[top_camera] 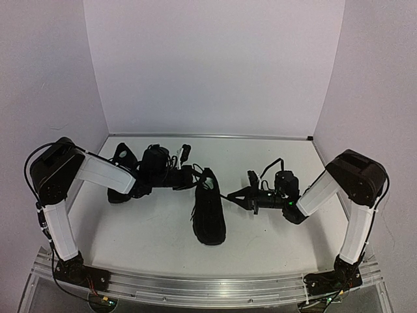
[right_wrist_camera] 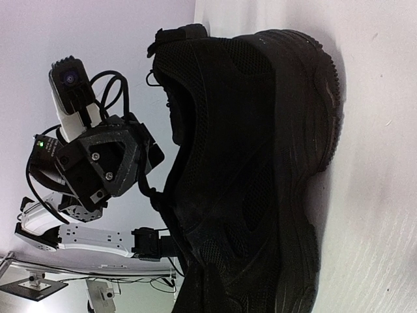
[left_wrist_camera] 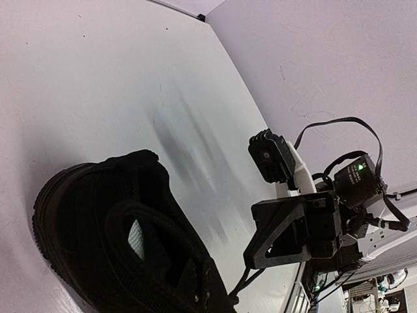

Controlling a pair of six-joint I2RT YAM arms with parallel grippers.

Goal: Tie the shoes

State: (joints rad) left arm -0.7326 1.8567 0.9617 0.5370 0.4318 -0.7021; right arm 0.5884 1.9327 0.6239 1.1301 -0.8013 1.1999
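We judge the lace-pulling step in hand: left gripper (top_camera: 194, 178) and right gripper (top_camera: 230, 195) flank the centre shoe (top_camera: 210, 207), each apparently pinching a lace (left_wrist_camera: 242, 279), so the next move calls for an even outward draw, while the second shoe (top_camera: 121, 156) lies well to its left.

White table (top_camera: 156, 228), matte, faint scuffs. Black shoe (top_camera: 209, 208) on its sole near centre, lying lengthwise front to back. Second shoe (top_camera: 121, 156) at far left, partly hidden.
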